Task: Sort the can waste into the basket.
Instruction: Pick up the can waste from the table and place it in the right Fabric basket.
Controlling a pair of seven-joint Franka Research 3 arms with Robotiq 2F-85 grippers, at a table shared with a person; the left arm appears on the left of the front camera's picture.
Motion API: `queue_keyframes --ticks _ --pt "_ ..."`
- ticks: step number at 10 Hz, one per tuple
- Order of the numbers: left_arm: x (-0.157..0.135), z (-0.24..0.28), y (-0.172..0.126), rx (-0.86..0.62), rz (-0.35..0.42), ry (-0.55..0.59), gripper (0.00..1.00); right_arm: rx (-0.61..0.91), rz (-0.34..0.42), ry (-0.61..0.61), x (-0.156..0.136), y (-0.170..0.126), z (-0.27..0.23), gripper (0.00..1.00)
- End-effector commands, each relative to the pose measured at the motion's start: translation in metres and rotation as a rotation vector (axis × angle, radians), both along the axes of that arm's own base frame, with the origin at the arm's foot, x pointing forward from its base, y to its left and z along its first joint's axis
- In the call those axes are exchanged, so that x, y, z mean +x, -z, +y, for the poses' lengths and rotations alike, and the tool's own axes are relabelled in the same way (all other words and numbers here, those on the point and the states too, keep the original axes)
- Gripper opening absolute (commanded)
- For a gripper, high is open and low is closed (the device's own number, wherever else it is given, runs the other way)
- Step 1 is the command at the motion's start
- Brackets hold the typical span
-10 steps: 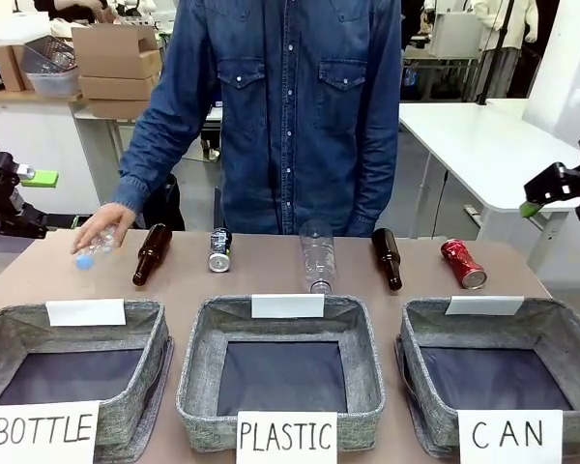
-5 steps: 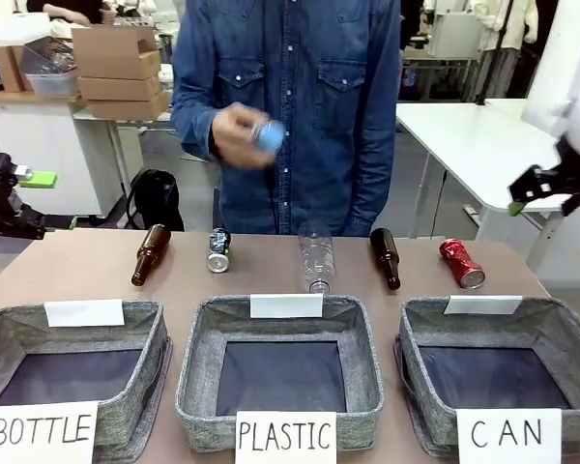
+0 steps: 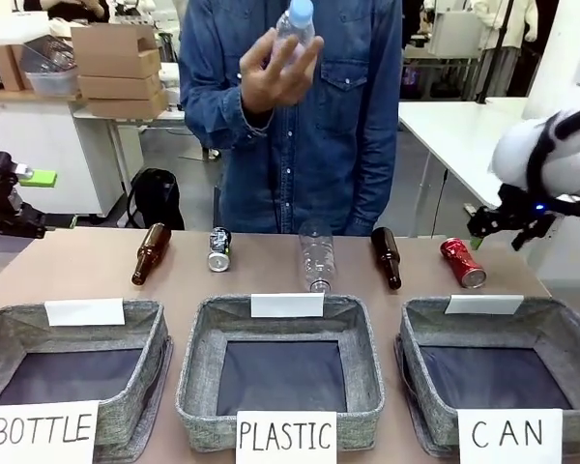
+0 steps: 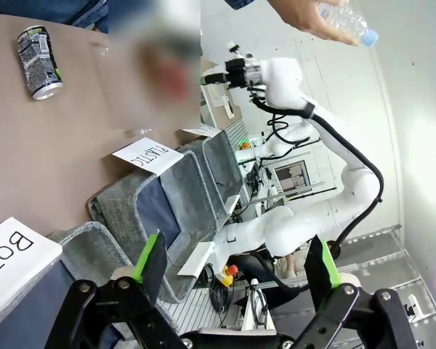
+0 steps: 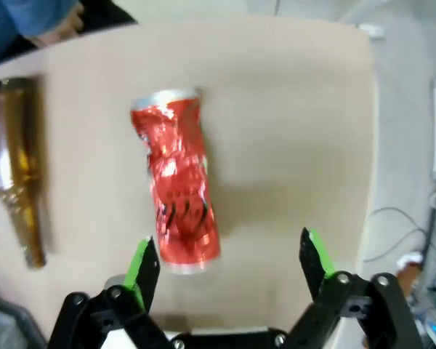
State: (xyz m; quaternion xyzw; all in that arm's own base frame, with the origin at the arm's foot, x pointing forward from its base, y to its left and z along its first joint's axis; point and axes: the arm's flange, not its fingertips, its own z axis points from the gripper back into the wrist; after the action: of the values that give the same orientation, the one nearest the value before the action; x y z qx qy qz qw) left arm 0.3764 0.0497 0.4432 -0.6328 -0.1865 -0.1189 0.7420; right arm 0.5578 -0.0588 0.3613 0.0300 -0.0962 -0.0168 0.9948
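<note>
The shiny red dented metal drink can (image 3: 462,263) lies on its side at the far right of the table, just beyond the grey woven basket signed "CAN" (image 3: 570,333). Its long axis runs from far-left to near-right. The right gripper (image 3: 495,235) hangs above it and slightly to the right, jaws spread wide and empty. In the right wrist view, the can (image 5: 178,218) runs roughly crosswise to the jaws' closing line but sits off-centre, close to one green pad. That picture is blurred, so the gripper's height over the can is hard to judge. The right arm is clearly the nearer one.

The left gripper (image 4: 237,254), also wide open and empty, waits at the table's left edge. The dark can with silver ends (image 3: 219,249) lies a little left of centre, well apart from both grippers.

All three baskets, including those signed "PLASTIC" (image 3: 198,387) and "BOTTLE" (image 3: 145,377), show bare dark bottoms.

A brown glass bottle (image 3: 388,257) lies just left of the red can.
</note>
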Motion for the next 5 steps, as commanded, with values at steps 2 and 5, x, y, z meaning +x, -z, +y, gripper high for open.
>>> queue_keyframes --ticks 2,5 --pt "0.001 -0.001 -0.001 -0.017 -0.028 0.002 1.0 0.088 0.019 -0.002 0.042 0.03 0.004 1.0" --pt "0.001 -0.001 -0.001 -0.017 -0.028 0.002 1.0 0.11 0.041 -0.009 0.053 0.047 0.019 1.0"
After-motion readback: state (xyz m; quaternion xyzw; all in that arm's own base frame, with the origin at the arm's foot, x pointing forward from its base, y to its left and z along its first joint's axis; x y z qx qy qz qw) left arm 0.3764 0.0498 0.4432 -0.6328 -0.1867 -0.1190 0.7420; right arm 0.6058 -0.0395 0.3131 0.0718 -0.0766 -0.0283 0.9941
